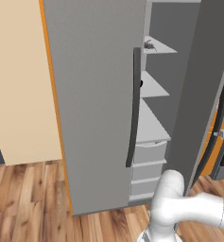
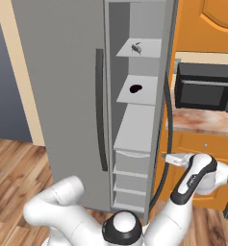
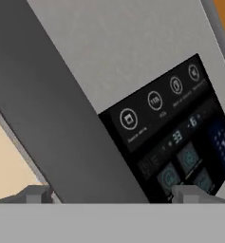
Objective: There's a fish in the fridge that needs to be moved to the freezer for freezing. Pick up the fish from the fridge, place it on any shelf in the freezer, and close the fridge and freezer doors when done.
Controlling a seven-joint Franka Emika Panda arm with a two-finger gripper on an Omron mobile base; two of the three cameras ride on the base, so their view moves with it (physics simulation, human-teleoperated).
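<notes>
The fish (image 2: 136, 48) is tiny and dark grey and lies on the top shelf (image 2: 146, 53) of the open freezer (image 2: 134, 129); it also shows from the left as the fish (image 1: 149, 46). The fridge door (image 1: 94, 94) is shut, so the fridge inside is hidden. The freezer door (image 2: 168, 72) stands wide open. My gripper (image 2: 175, 158) is open and sits against that door's outer face at its long dark handle (image 2: 167, 139). In the hand view the gripper (image 3: 111, 197) faces the door's black panel (image 3: 175, 133), fingertips (image 3: 35, 194) wide apart with the handle between them.
A small dark object (image 2: 135, 89) lies on the second freezer shelf. A black microwave (image 2: 204, 86) stands on the counter (image 2: 202, 122) right of the open door, over orange cabinets. A beige wall (image 1: 19, 85) is to the fridge's left, and wooden floor (image 1: 28, 203) lies below.
</notes>
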